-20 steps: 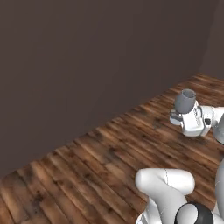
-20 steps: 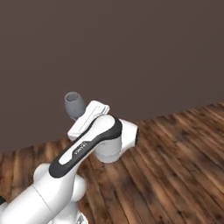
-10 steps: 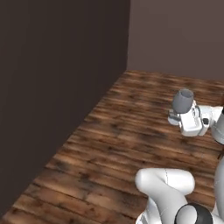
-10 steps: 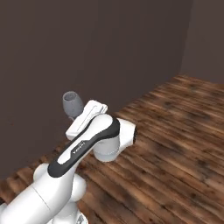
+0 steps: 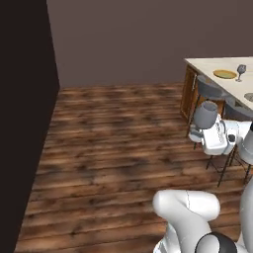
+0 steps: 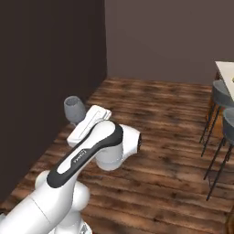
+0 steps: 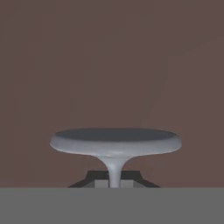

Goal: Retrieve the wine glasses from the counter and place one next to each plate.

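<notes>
A blue-grey wine glass (image 5: 205, 114) rides upright in my gripper (image 5: 201, 132), which is shut on its stem below the bowl. From the other side the same wine glass (image 6: 74, 109) stands above the gripper (image 6: 77, 122) at the end of the white arm. The hand view has the wine glass (image 7: 114, 142) as a wide round shape on a thin stem that runs down between the dark finger tips (image 7: 94, 178). On the beige island top (image 5: 207, 65) at the far right lies an orange-yellow rimmed plate (image 5: 225, 74), with a second wine glass (image 5: 241, 70) just right of it.
Grey stools (image 5: 212, 89) on thin dark legs line the island's near side; stools (image 6: 222, 93) also stand at the right. Brown wood floor (image 5: 118, 128) spreads ahead. A dark wall (image 5: 22, 123) closes the left, a brown wall (image 5: 128, 39) the back.
The whole picture has swung as the base turned: the wall slid left, and the island, plate and stools came into view. The glass stays held in the gripper.
</notes>
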Motion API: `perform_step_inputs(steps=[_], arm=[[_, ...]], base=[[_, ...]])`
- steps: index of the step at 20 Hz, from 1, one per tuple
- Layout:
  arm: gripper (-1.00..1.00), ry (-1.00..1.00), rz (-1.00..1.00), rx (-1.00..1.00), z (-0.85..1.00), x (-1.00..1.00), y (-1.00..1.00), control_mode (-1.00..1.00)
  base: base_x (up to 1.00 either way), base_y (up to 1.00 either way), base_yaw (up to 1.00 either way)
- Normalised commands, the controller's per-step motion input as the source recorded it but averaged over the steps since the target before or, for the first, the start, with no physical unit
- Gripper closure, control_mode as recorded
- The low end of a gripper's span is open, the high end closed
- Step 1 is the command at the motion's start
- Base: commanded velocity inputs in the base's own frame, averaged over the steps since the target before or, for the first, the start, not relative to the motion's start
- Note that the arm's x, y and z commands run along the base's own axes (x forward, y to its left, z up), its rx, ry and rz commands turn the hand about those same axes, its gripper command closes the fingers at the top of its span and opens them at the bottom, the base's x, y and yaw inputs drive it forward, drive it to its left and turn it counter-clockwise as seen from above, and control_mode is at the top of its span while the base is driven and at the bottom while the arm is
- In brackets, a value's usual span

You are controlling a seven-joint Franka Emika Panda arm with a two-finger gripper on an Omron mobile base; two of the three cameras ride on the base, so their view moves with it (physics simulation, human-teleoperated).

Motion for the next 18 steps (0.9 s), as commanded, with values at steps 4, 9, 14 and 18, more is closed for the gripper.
perform_step_inputs(steps=[4,9,14,18], arm=[[1.00,0.00,0.00,0.00,0.00,0.00,0.00,1.00],[1.00,0.00,0.00,0.00,0.00,0.00,0.00,1.00],[1.00,0.00,0.00,0.00,0.00,0.00,0.00,1.00],[1.00,0.00,0.00,0.00,0.00,0.00,0.00,1.00]], base=[[0.94,0.60,-0.80],[0.93,0.60,-0.80],[1.00,0.75,-0.70],[1.00,0.87,-0.64]])
